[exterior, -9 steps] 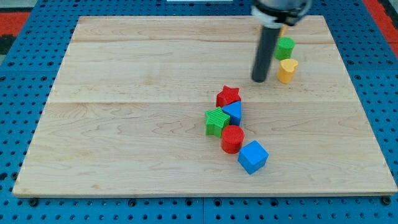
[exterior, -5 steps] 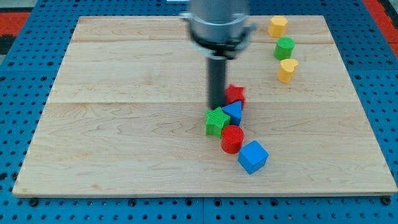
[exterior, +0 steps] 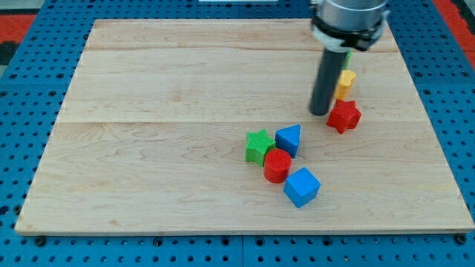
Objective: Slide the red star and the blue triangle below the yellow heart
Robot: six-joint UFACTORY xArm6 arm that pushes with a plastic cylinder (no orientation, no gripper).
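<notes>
1. Inspecting the board (exterior: 148, 74) from my remote station: my tip (exterior: 320, 113) rests on the wood just left of the red star (exterior: 344, 116). It is a bare rod, so it grasps nothing; I cannot tell whether it touches the star.
2. Red star: lies right of centre, directly below the yellow heart (exterior: 345, 81), close under it. I judge this half of the task done or nearly so.
3. Yellow heart: partly hidden behind the rod, right of the view's centre. A sliver of green shows above it, too covered for me to name.
4. Blue triangle (exterior: 289, 139): well apart from the heart, down and to the view's left, in a cluster with the green star (exterior: 258, 145), the red cylinder (exterior: 277, 165) and the blue cube (exterior: 302, 186). It sits beside the green star and just above the cylinder. This half remains.
5. Orientation: the triangle's apex points toward the view's upper right, its long axis running lower left to upper right, roughly toward the heart. The star has no long axis I can make out.
6. Judgement: the next push should start from the triangle's lower-left side; the green star crowds that approach.
</notes>
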